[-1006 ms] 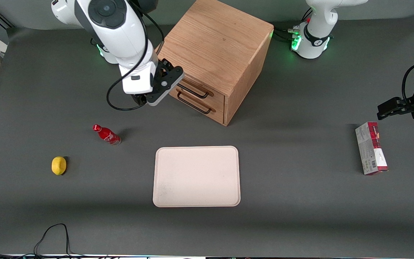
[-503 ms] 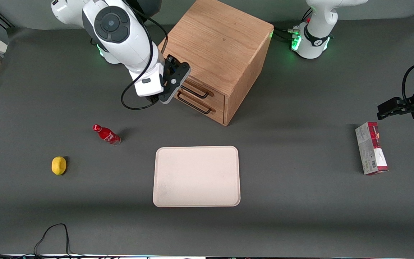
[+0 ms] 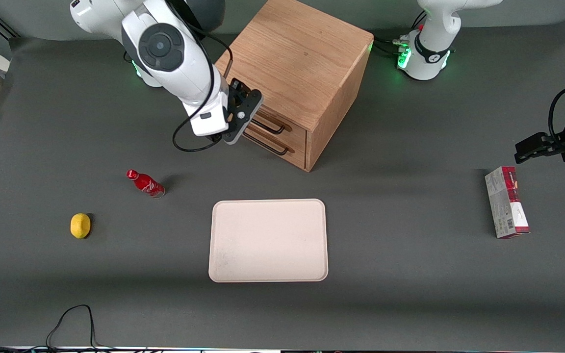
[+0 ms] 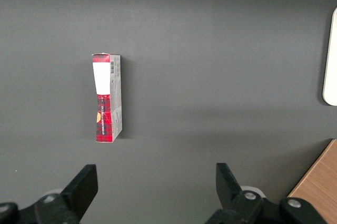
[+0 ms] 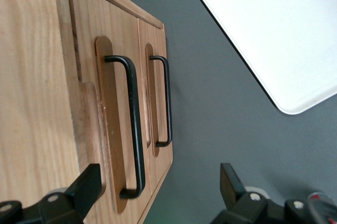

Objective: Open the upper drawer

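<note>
Closer to the cabinet (image 3: 296, 73) than half a second ago, the gripper (image 3: 238, 120) has slid from the open table toward the drawer fronts and now hangs just in front of them, at about 9 o'clock from the handles in the front view. Its fingers (image 5: 87, 187) are spread wide and hold nothing; the wrist view shows one fingertip next to the wood near the end of the upper drawer's handle (image 5: 131, 129) and the other over bare table, with no contact that can be made out. The upper drawer (image 3: 275, 125) sits shut, flush with the cabinet face, directly above the lower drawer (image 3: 272, 144), whose matching handle (image 5: 164, 103) runs parallel just beside it. A tray (image 3: 268, 240) lies nearer the front camera than the cabinet, at roughly 6 o'clock from it and well apart. A red bottle (image 3: 145, 183) lies on its side near the working arm's end of the table, with a lemon (image 3: 80, 225) nearer the camera, at about 8 o'clock from the bottle. A box (image 3: 506, 202) lies toward the parked arm's end.
</note>
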Action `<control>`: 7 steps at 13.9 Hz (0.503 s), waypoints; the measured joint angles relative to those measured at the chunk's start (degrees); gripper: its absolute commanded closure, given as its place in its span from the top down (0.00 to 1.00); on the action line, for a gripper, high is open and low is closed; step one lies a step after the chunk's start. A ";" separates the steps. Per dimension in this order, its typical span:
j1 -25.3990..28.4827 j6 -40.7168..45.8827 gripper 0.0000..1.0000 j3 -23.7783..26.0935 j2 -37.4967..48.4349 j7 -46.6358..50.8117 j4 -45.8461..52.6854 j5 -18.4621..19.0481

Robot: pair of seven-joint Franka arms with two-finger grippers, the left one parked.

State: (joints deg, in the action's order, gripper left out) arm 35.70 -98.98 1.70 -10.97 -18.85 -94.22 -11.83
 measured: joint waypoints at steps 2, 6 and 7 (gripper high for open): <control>1.26 -2.53 1.00 0.01 -0.01 0.00 -2.03 -0.01; 1.71 -6.03 1.00 -0.11 0.01 0.00 -5.21 -0.01; 1.70 -6.93 1.00 -0.17 0.00 0.00 -6.01 -0.01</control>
State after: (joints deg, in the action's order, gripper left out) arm 37.40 -105.91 1.53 -10.97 -18.85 -100.23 -11.85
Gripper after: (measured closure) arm 0.000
